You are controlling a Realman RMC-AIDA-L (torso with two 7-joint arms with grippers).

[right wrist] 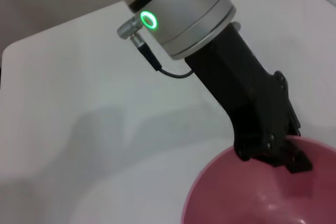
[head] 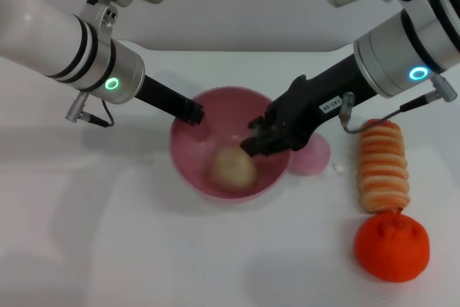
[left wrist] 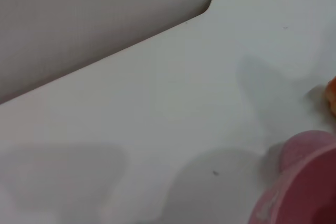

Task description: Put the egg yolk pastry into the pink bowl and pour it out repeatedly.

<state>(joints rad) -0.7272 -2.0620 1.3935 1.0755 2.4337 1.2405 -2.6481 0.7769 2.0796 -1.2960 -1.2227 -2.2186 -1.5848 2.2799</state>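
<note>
Pink bowl (head: 228,141) sits upright, mouth up, with the left gripper (head: 192,111) clamped on its far-left rim and the right gripper (head: 256,141) reaching in over the opposite rim, just above and beside the egg yolk pastry (head: 231,167); whether the right fingers are apart or together cannot be made out. Pastry lies in the bowl bottom, directly below the right fingertips, roughly round, so no clear long axis or heading. Risk, as I judge it: the rim slipping from the left grip on tilting, or the pastry rolling out toward the pink dome (head: 311,157).
</note>
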